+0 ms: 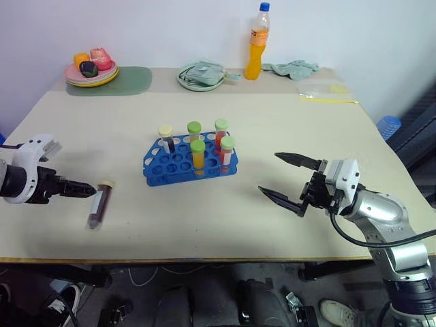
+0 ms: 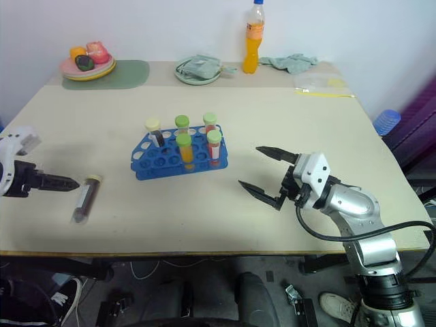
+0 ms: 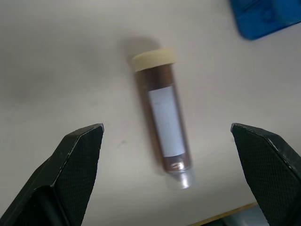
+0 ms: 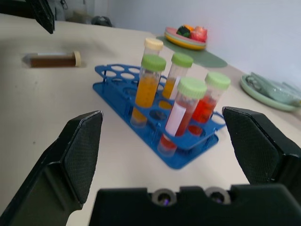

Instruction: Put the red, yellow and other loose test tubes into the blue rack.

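Our left gripper has its two black fingers spread wide apart, and it holds nothing. Right between and past those fingers lies the dark maroon clear plastic test tube with the cream cap, flat on the pale table top, near the table's front edge. Our right gripper is spread wide too and holds nothing — it hangs over the table on the other side, pointing toward the bright blue plastic rack with round holes.

The blue rack sits in the middle of the table, well apart from the lying tube. We count five tubes standing in it: four with green caps and one with a cream cap. We count one tube loose on the table.

What could go wrong? The tube is round and smooth, so we think it could roll away if one finger bumps it first. It lies near the front edge, so a push that way could send it off the table. If we pinch it close to one end, it could swing and slip out on the way to the rack.
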`<state>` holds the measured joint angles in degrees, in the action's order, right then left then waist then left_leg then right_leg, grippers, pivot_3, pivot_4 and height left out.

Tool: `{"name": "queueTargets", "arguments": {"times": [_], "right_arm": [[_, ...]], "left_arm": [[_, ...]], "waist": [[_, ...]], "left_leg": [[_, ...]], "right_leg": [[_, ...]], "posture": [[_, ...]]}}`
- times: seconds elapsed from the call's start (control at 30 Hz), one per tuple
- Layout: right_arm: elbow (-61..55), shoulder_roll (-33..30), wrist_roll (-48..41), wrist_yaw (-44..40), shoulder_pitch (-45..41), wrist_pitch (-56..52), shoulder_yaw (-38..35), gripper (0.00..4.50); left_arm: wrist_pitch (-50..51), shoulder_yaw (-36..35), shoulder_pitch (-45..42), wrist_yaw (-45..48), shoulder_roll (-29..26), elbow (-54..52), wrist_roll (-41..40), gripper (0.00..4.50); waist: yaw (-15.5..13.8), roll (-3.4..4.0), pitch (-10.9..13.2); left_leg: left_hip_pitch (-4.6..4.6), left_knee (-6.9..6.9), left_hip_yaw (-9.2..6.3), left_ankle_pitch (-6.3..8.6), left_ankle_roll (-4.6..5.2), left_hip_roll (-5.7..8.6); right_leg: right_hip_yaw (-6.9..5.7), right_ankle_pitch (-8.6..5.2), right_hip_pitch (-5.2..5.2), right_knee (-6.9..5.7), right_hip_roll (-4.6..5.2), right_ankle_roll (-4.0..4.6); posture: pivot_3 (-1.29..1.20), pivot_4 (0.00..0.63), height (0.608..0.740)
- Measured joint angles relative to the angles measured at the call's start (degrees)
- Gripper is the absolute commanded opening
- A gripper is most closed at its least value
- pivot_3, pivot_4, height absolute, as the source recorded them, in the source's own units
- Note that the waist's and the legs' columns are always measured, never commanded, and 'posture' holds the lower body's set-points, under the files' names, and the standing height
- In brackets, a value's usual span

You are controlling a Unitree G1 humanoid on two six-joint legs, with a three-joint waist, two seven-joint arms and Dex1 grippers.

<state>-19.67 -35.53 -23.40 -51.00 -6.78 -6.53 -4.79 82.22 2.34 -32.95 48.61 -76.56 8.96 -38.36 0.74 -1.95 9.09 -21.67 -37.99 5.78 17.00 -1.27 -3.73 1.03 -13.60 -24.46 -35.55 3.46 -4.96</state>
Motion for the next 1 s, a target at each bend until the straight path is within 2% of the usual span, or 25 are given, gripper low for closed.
{"name": "queueTargets", "arguments": {"times": [0.23, 0.37, 0.83, 0.93, 1.0], "right_arm": [[0.2, 0.9, 0.9, 0.6, 1.3, 1.4, 0.2, 4.50], [0.2, 0.9, 1.4, 1.6, 1.3, 1.4, 0.2, 4.50], [-1.0, 0.8, 1.4, 3.7, -0.2, -2.0, 0.2, 4.50], [-1.5, 0.8, 1.5, 4.2, -0.5, -2.4, 0.2, 4.50], [-1.7, 0.8, 1.5, 4.4, -0.8, -2.8, 0.2, 4.50]], "left_arm": [[-1.9, 4.9, -5.2, 1.6, 5.1, 6.4, 4.7, 4.47], [-1.9, 8.0, -5.9, 3.9, 6.0, 6.5, 5.7, 4.47], [-1.6, 9.8, -7.6, 4.8, 9.5, 11.8, 10.6, 4.47], [-1.2, 9.7, -8.1, 4.4, 10.8, 12.6, 10.9, 3.62], [-0.8, 9.6, -8.3, 4.0, 11.7, 12.9, 11.0, 2.68]], "waist": [[-0.1, -0.06, 0.0], [0.0, -0.06, 0.0], [-0.1, -0.08, 0.0], [-0.1, -0.08, 0.0], [-0.1, -0.10, -0.1]], "left_leg": [[-0.04, -0.05, -0.01, 0.00, 0.00, 0.01], [-0.05, -0.05, -0.01, 0.00, 0.00, 0.01], [-0.04, -0.11, -0.04, 0.00, 0.00, 0.01], [-0.04, -0.12, -0.04, 0.00, 0.01, 0.01], [-0.05, -0.13, -0.04, 0.00, 0.01, 0.01]], "right_leg": [[0.00, 0.00, 0.02, -0.01, 0.01, -0.01], [0.00, 0.01, 0.00, -0.03, 0.01, -0.01], [0.01, 0.00, 0.00, -0.15, 0.00, -0.01], [0.01, 0.00, 0.00, -0.16, 0.01, -0.01], [0.01, 0.01, 0.00, -0.16, 0.01, -0.02]], "posture": [[0.00, 0.150, 0.740], [0.00, 0.150, 0.740], [0.00, 0.150, 0.740], [0.00, 0.150, 0.740], [0.00, 0.150, 0.740]]}}
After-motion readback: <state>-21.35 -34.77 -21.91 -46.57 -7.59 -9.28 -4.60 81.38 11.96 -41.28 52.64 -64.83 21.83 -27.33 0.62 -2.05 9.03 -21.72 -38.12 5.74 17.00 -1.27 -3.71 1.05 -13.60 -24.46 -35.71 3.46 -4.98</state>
